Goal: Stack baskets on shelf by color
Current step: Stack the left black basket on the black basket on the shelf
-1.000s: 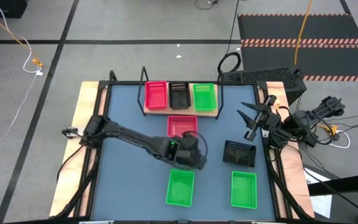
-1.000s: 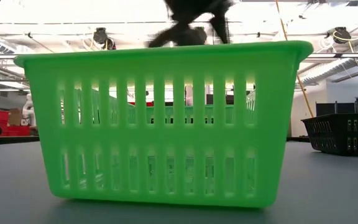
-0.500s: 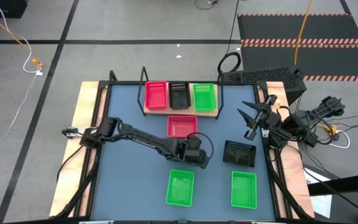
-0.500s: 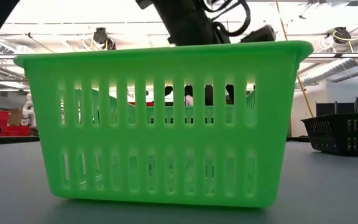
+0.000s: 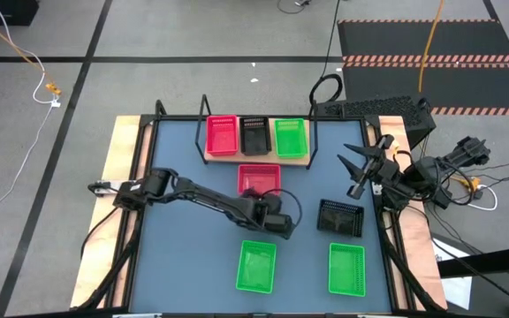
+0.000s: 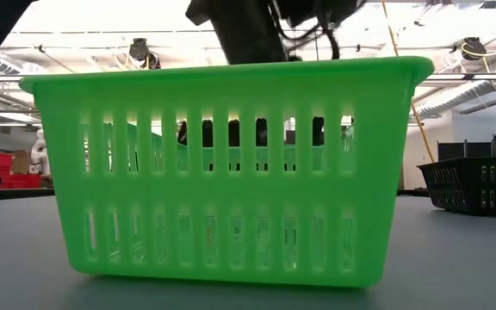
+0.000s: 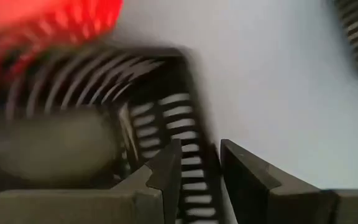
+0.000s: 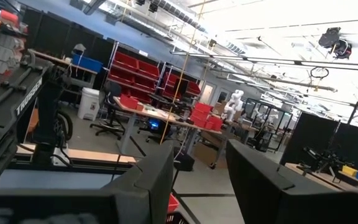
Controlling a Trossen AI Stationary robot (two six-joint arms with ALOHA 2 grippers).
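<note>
**Black basket about to be grabbed mid-surface**

Blue-grey surface (image 5: 184, 256) carries loose baskets; shelf (image 5: 256, 159) at the back holds one red, one black, one green. Left end effector (image 7: 197, 168) is still open at the wall of a black basket (image 7: 148, 106) just beside the red basket (image 5: 256, 177). Right end effector (image 5: 353, 171) sits at the right edge, fingers apart.

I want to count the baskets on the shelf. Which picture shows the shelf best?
The high view: the whole shelf shows from above, holding one red, one black and one green basket. The low view's near green basket blocks it; the wrist views miss it.
</note>
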